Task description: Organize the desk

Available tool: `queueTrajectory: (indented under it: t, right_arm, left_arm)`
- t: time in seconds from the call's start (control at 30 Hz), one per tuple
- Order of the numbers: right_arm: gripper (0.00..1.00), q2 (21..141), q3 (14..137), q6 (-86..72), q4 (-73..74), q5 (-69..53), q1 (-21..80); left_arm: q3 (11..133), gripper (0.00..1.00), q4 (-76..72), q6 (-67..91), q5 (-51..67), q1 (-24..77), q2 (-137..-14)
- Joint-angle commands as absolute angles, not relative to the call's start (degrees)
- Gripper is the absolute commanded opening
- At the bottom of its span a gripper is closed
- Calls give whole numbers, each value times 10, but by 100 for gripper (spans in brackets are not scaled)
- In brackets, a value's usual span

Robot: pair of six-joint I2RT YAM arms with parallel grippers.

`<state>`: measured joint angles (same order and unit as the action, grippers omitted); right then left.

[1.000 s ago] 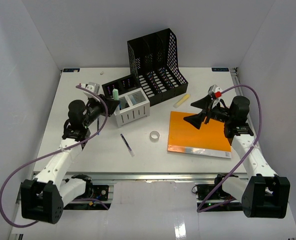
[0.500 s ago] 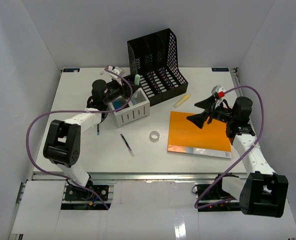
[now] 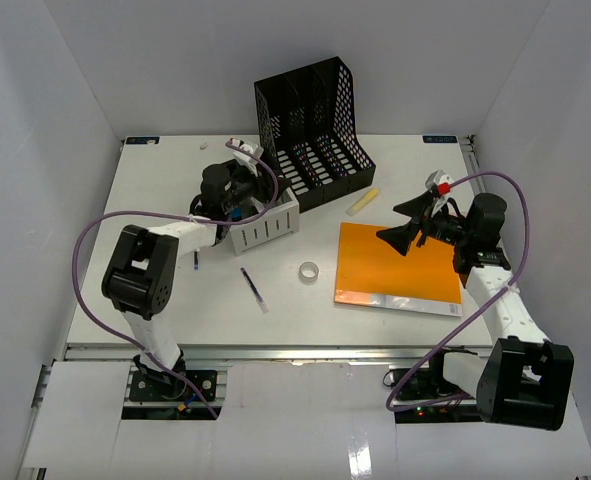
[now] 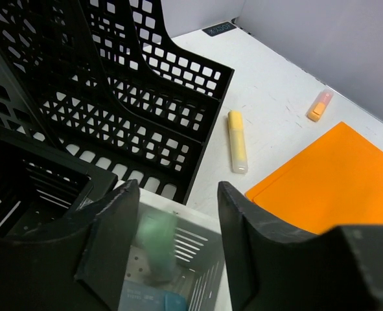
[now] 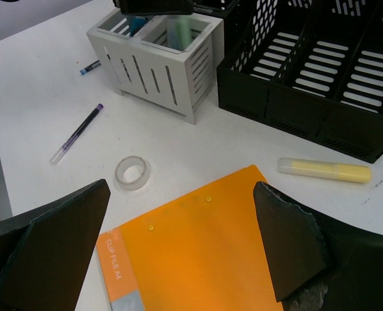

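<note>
The white desk [image 3: 175,290] holds a white slotted organizer [image 3: 265,225] beside a black file rack [image 3: 310,120]. My left gripper [image 3: 255,195] hangs over the organizer with its jaws apart. In the left wrist view a blurred green marker [image 4: 155,246] stands inside the organizer [image 4: 201,223], close to the left finger and free of the right one. My right gripper [image 3: 403,222] hovers wide open above the orange clip file [image 3: 400,270], holding nothing; the right wrist view shows the file [image 5: 197,259] between its fingertips [image 5: 61,227].
A yellow highlighter [image 3: 363,201] lies by the rack's front. A clear tape roll [image 3: 309,271] and a purple pen [image 3: 254,289] lie mid-desk, with a small blue pen [image 3: 196,258] left of the organizer. An orange highlighter [image 4: 319,105] lies near the far right wall.
My left arm swung from the organizer's left to above it, carrying the green marker. Its jaws then parted, and the marker now sits in the organizer. The right arm barely moved.
</note>
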<state>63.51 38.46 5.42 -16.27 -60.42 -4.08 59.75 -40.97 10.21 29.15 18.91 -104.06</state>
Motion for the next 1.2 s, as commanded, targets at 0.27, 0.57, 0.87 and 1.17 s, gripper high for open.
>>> queueTrajectory:
  t: [0.27,0.57,0.87,1.17]
  right_arm:
    - [98,734,481,-46,-34,-160,-50]
    - [90,918,635,-155,121,146,-50]
    - [91,1120,818,-206,270,202,-76]
    - [97,1181,900,-242,270,152,-97]
  left_arm:
    - [587,69,-258,89,241,192,-867]
    - [437,98,-160,51,86,191,-641]
    - [401,98,-153,61,17,191,-611]
    - [402,98,-153,60,22,191,-606]
